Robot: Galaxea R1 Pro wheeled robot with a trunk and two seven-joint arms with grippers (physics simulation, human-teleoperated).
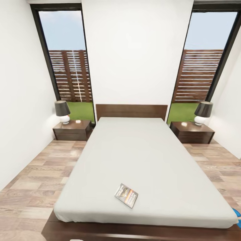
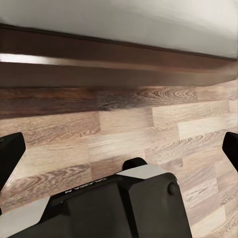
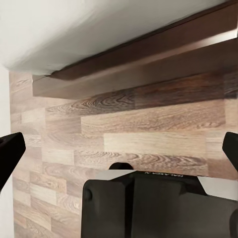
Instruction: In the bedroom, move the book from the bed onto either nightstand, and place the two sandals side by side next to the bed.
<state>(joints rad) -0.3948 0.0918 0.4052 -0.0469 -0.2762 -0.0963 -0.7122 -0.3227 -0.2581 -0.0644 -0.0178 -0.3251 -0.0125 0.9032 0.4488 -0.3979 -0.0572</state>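
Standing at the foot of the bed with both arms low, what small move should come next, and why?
Probably raise one arm toward the book: it lies on the bed near the foot edge, while both open grippers, left and right, point at floor beside the frame.

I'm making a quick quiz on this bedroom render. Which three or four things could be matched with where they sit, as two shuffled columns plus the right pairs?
Things:
1. book
2. left lamp
3. headboard
4. blue sandal

Places:
A. on a nightstand, in front of a window
B. against the white wall, between the two windows
C. at the picture's right edge, beside the bed's near corner
D. on the mattress, near the foot end

Pairs: 1-D, 2-A, 3-B, 4-C
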